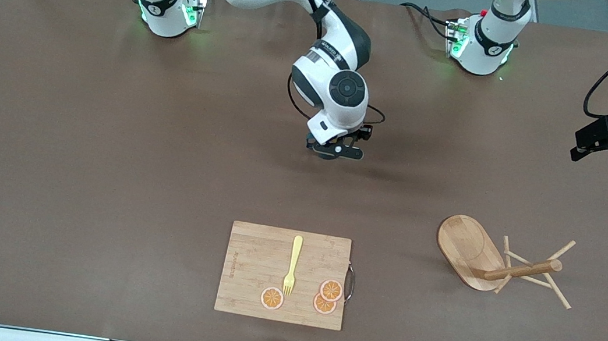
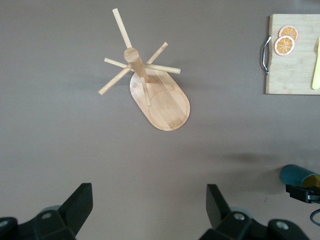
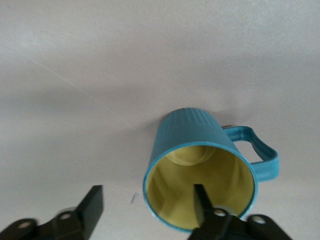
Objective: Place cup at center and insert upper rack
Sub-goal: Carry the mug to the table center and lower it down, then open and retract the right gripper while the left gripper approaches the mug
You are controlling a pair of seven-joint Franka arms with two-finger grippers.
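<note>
The cup (image 3: 200,150), teal and ribbed with a yellow inside and a small handle, stands upright on the brown table near its middle. My right gripper (image 3: 147,197) is open just above it, one finger (image 3: 200,200) inside the rim and the other (image 3: 92,200) outside, clear of the wall. In the front view the right gripper (image 1: 336,150) hides the cup. The upper rack (image 1: 480,258), a wooden mug tree, stands upright toward the left arm's end, its pegs in the air. It also shows in the left wrist view as the rack (image 2: 160,95). My left gripper (image 1: 602,139) waits open above that end.
A wooden cutting board (image 1: 251,257) lies nearer to the front camera than the cup, carrying a yellow fork (image 1: 293,263) and three orange slices (image 1: 330,290). It has a metal handle (image 1: 349,282) on the side toward the rack. The robot bases (image 1: 170,6) stand along the back edge.
</note>
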